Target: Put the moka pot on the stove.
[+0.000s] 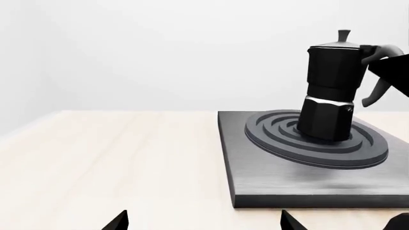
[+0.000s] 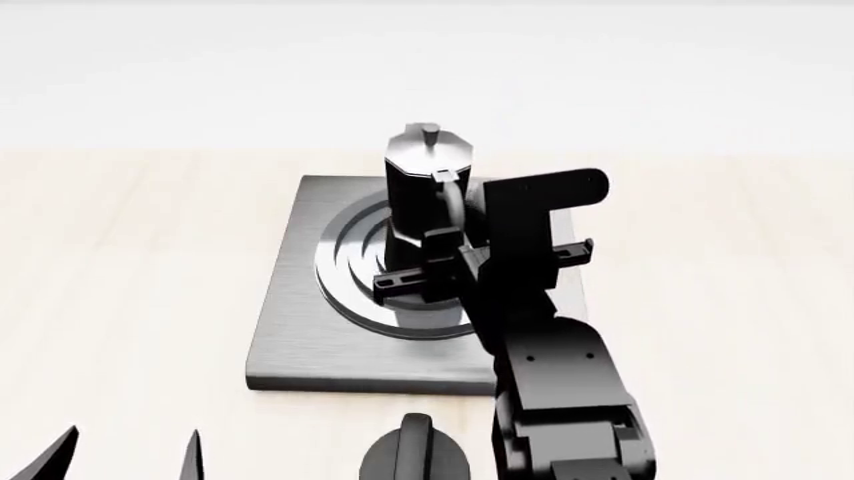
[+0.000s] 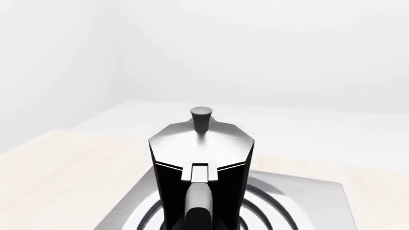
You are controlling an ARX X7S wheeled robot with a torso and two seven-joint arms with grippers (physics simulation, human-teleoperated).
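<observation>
left gripper (image 2: 127, 455): near front-left of the stove, low over the surface (image 2: 134, 250); fingers spread, empty
stove (image 2: 300, 330): flat on the surface
pot (image 2: 424, 195): upright on the stove's rings, roughly centred
right gripper (image 2: 461, 258): at the pot's handle; can't tell if its fingers are pinching it
progress: pot looks placed; release and retreat left, probably
</observation>
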